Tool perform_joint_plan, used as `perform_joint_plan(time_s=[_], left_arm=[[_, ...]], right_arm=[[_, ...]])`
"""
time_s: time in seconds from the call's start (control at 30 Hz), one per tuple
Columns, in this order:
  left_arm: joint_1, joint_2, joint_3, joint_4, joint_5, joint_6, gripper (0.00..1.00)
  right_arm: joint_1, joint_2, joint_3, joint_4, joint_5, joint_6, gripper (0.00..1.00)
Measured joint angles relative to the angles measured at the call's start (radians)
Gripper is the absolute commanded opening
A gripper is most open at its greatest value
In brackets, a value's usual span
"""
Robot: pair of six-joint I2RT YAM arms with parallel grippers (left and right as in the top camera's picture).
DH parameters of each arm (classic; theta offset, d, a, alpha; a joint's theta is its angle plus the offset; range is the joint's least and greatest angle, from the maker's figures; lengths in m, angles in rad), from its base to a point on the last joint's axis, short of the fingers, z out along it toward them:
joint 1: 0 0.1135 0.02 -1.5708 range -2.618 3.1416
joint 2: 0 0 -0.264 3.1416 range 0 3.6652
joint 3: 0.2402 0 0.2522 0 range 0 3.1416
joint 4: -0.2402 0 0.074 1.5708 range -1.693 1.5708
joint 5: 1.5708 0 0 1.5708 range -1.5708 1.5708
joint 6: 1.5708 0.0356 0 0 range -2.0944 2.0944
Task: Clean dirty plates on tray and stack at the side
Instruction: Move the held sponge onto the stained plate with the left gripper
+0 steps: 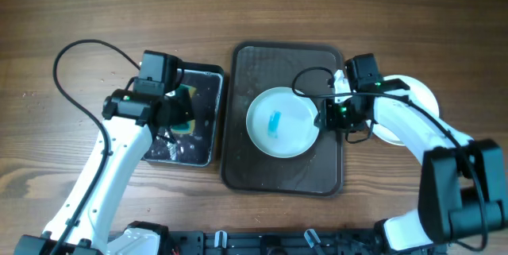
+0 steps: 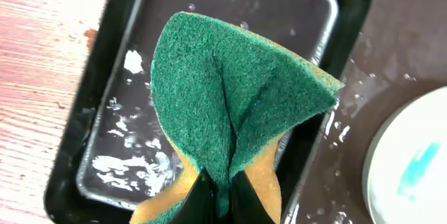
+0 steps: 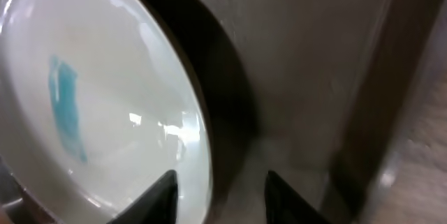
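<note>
One white plate (image 1: 280, 122) with a blue smear in its middle lies on the dark brown tray (image 1: 246, 168). Clean white plates (image 1: 417, 92) sit on the table right of the tray, mostly hidden by my right arm. My right gripper (image 1: 324, 115) is open at the smeared plate's right rim; in the right wrist view the plate (image 3: 91, 98) lies under the left finger and the fingers (image 3: 220, 192) are apart. My left gripper (image 1: 176, 112) is shut on the green-yellow sponge (image 2: 230, 98), held folded above the small black tray (image 2: 119, 147).
The small black tray (image 1: 202, 140) holds water and foam, left of the brown tray. The brown tray's surface is wet (image 2: 405, 49). Cables loop over the table by both arms.
</note>
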Motion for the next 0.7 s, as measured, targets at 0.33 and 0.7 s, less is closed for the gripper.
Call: perform_joint_plan(time_s=[0.33,0.7], left_arm=[[-0.073,0.0,0.002,0.061,0.136,0.0,0.04],[-0.212,0.15,0.012,0.287,0.346,-0.05,0.04]], right_arm=[[0.07,0.01,-0.057,0.12,0.062,0.126,0.04],[0.07,0.01,-0.057,0.131,0.062,0.15,0.04]])
